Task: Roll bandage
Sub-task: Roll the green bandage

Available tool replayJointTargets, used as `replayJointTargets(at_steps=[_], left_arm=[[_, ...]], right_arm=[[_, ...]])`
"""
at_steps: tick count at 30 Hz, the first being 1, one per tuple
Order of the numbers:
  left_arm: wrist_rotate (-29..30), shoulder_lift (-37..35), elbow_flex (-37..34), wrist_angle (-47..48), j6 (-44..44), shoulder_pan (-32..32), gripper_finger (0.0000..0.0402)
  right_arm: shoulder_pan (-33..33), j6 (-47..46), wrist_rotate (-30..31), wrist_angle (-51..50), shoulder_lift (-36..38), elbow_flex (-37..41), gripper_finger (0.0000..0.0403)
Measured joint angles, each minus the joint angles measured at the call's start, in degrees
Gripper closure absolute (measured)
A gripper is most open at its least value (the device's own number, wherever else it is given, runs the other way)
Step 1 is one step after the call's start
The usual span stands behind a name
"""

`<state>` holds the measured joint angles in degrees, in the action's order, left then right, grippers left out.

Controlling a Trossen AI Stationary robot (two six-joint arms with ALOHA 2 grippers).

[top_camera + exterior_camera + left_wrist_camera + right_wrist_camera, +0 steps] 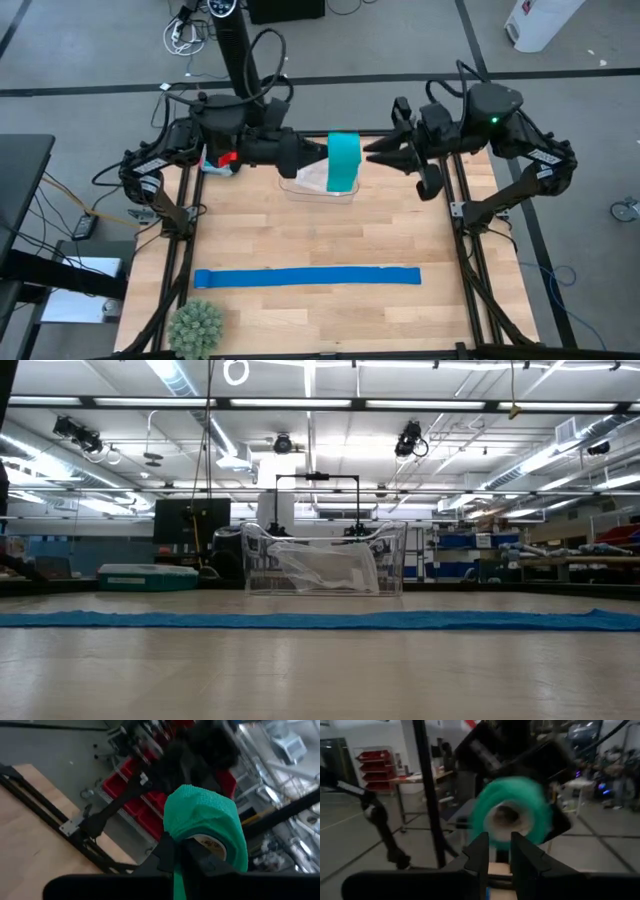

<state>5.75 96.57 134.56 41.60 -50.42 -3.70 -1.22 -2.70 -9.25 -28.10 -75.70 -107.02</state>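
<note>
The bandage is a teal roll [345, 160] held in the air over a clear plastic box [318, 186] at the table's far middle. My left gripper [318, 152] is shut on it, coming from the table's left. In the left wrist view the roll [202, 815] fills the middle. My right gripper [368, 155] stands just right of the roll and points at it. Its fingers [480, 855] are a narrow gap apart and empty. The roll's hollow end [510, 815] faces it. Its tips do not touch the roll yet. My left gripper holds the roll by the side nearest it [175, 840], pinched between the two fingers [200, 862]. Teal fabric shows in the gap between them. The fingers come level from the table's left. The roll is lifted clear above the box, its hollow core [212, 847] showing.
A royal-blue strip [305, 277] lies flat across the near half of the table, from left to right; it also shows in the low view [320, 620]. A spiky green ball [195, 326] sits at the near left corner. The clear box [325, 565] holds crumpled clear plastic.
</note>
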Motion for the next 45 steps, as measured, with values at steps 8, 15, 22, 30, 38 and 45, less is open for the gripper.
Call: replayJointTargets(at_steps=[8,15,22,30,38,45], left_arm=[[2.7,0.0,0.0,-2.2,0.9,0.0,0.0382],[3.8,0.0,0.0,-2.2,2.5,0.0,0.0382],[4.7,0.0,0.0,-2.3,3.9,0.0,0.0382],[6.5,0.0,0.0,-2.3,4.1,0.0,0.0382],[10.3,0.0,0.0,2.9,6.7,1.4,0.0382],[9.6,0.0,0.0,3.3,8.3,6.7,0.0382]], right_arm=[[-0.6,-5.1,-3.2,-6.5,0.0,0.0,0.0318],[-0.6,-6.3,-3.4,-6.0,-1.4,0.0,0.0289],[-1.4,-6.3,-3.6,-1.6,-4.2,0.0,0.0273],[-2.9,-6.0,-3.4,0.1,-4.9,0.0,0.0386],[-8.4,-6.3,-9.0,7.1,-4.5,-3.2,0.0402],[-9.6,-7.2,-8.4,0.0,-4.5,-5.4,0.0403]])
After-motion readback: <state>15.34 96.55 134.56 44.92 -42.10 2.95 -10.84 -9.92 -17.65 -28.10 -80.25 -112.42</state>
